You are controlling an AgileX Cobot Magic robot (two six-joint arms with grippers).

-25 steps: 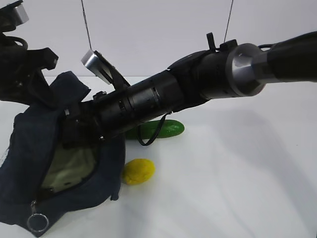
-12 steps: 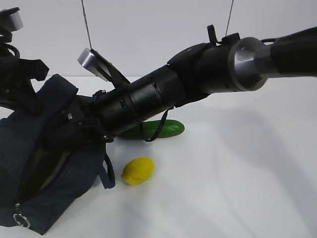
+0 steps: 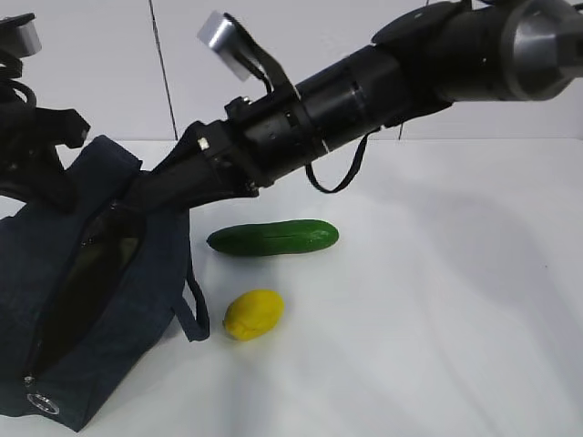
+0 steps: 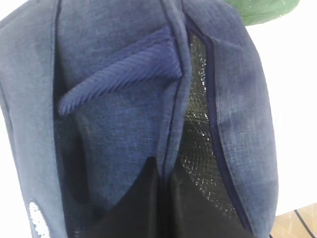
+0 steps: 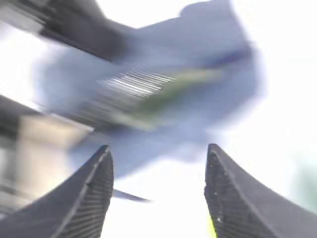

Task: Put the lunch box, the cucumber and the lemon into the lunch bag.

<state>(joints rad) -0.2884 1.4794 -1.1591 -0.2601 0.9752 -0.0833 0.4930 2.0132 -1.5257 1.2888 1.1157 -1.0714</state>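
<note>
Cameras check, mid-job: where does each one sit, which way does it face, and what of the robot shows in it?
Exterior view: high above the table, facing down at the cucumber, lemon and lunch bag; both arms show.
Left wrist view: close above the bag's open mouth, looking in; no fingers clearly visible.
Right wrist view: blurred, facing the bag past the open right gripper.
Shared: the lunch bag appears in all three.

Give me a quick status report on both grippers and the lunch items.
Right gripper open, empty, above the lunch bag. Left gripper shut on the bag's edge, its camera close on the bag. Cucumber and lemon on the table, nothing blocking them.
</note>
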